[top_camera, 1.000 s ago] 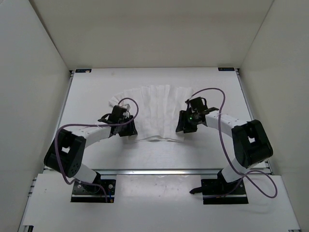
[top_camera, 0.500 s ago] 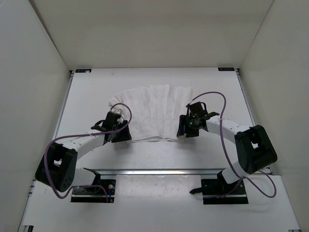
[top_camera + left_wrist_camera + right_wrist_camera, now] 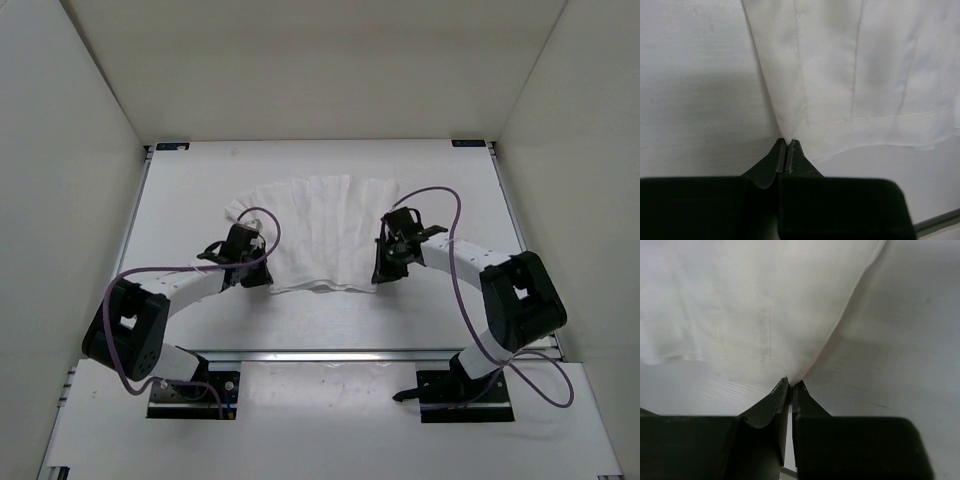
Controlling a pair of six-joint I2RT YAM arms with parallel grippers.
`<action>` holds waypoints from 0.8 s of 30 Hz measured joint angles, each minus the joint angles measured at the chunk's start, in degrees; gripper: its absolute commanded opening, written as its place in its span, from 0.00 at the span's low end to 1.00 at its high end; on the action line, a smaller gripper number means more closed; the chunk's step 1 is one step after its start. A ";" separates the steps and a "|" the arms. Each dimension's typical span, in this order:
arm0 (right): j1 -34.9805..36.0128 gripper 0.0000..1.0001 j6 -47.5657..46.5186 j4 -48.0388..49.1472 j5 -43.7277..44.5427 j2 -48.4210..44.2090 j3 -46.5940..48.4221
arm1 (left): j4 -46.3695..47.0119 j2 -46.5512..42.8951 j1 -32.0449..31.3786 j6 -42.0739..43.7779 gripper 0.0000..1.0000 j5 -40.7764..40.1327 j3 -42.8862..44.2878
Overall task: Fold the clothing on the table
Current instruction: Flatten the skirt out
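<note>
White table (image 3: 190, 190), clothing (image 3: 320, 230) flat mid-table. Left tool (image 3: 786, 146) pinched shut on its near-left corner, right tool (image 3: 790, 386) shut on near-right corner. Fabric thin, limp, light. Bite looks shallow, may slip.

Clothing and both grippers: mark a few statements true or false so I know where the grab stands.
1. The left gripper is shut on the near left corner of the clothing. True.
2. The right gripper hangs open above the fabric. False: it is shut on the near right corner.
3. The clothing lies spread on the table, not yet folded over. True.
4. The clothing hangs over the table's far edge. False: it lies wholly on the tabletop, short of that edge.
</note>
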 measured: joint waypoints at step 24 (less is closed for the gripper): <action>-7.41 0.00 -6.10 -19.85 -10.08 -19.02 47.34 | -21.11 -21.68 7.78 2.05 0.00 2.91 46.86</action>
